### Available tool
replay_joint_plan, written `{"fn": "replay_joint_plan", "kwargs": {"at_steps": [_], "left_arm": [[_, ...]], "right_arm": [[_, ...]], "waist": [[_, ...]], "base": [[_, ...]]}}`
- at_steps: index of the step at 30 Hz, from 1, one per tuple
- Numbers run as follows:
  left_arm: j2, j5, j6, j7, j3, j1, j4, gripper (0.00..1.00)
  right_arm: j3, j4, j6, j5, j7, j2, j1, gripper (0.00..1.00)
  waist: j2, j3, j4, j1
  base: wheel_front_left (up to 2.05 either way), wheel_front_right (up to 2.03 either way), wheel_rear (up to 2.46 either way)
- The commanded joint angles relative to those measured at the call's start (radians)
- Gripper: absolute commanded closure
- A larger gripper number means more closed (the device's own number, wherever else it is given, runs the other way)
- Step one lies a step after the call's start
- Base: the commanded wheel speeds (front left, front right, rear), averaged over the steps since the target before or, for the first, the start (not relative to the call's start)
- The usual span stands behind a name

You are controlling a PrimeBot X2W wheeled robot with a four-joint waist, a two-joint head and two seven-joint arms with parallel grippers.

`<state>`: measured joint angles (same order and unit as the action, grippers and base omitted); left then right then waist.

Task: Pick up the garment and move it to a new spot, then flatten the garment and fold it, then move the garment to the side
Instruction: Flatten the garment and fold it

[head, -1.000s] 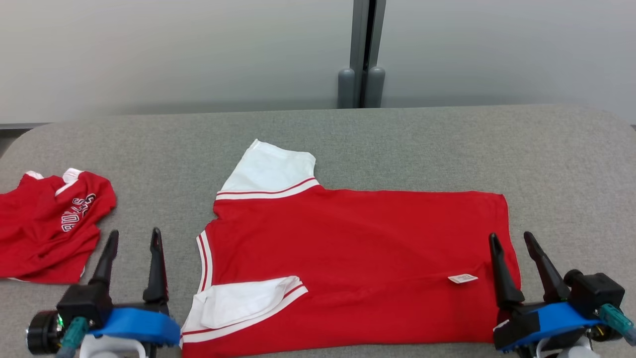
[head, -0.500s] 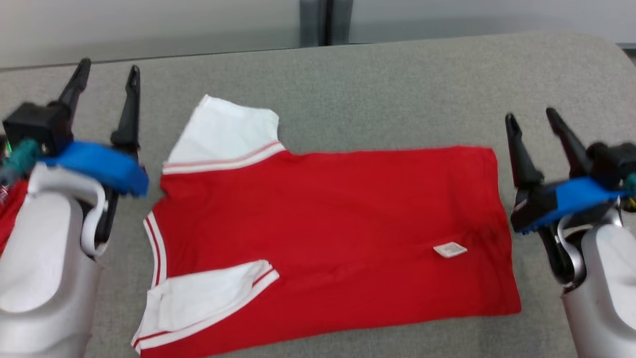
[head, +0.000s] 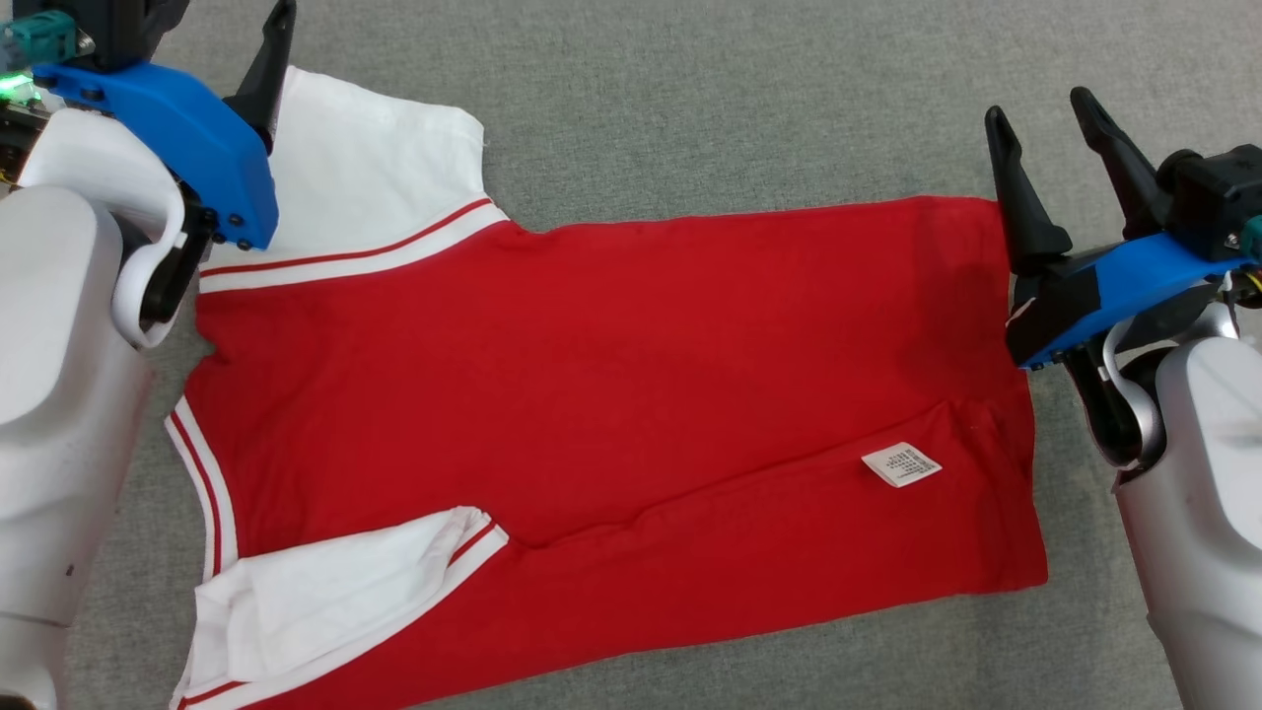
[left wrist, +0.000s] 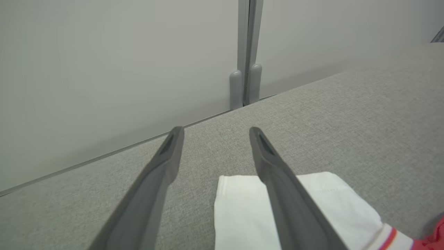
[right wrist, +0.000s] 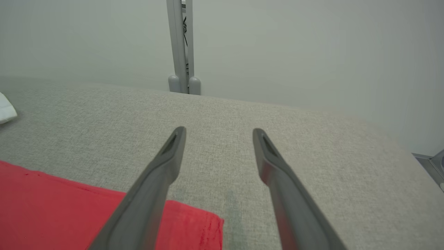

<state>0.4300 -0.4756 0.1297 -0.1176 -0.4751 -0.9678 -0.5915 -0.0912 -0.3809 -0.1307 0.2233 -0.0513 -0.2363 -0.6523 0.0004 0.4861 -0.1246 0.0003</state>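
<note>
1. head view: the red garment [head: 611,394] lies spread flat on the grey table [head: 739,118], collar end toward our left and hem toward our right, with a white label [head: 901,464] near the hem. our left gripper [head: 227,39] hangs over the far white sleeve [head: 375,168]. the frame edge cuts off one finger, so its spread is hard to judge here. our right gripper [head: 1037,106] stands with fingers apart just beside the hem's far corner, holding nothing.
2. left wrist view: the left gripper [left wrist: 215,130] is spread wide and empty. the sleeve [left wrist: 239,208] end lies under its right-hand finger; we cannot tell whether they touch.
3. right wrist view: the right gripper [right wrist: 218,130] is spread and empty. the garment [right wrist: 52,201] corner lies below its left-hand finger, and the other finger is over bare table [right wrist: 347,156].
</note>
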Motion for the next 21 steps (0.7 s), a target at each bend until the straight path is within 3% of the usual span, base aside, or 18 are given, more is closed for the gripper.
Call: {"fn": "replay_joint_plan", "kwargs": {"at_steps": [1,6,21], "left_arm": [[0.012,-0.018,0.0,-0.014,-0.025,-0.025,-0.021,0.0],[0.031,-0.127,0.0,-0.069,-0.121,-0.072,-0.113,0.0],[0.032,-0.321,0.001,-0.135,-0.247,-0.118,-0.206,0.0]], "right_arm": [[-0.003,-0.01,0.0,0.005,-0.009,-0.008,-0.016,0.0],[-0.023,-0.038,0.0,0.012,-0.025,0.0,-0.035,0.0],[-0.064,-0.092,0.0,0.039,-0.042,0.002,-0.085,0.0]], "waist": [[-0.0004,0.01,-0.003,-0.0003],[-0.0004,0.044,-0.019,-0.0003],[-0.0004,0.077,-0.044,-0.0003]], "base": [[0.0,0.0,0.0],[0.0,0.0,0.0],[0.0,0.0,0.0]]}}
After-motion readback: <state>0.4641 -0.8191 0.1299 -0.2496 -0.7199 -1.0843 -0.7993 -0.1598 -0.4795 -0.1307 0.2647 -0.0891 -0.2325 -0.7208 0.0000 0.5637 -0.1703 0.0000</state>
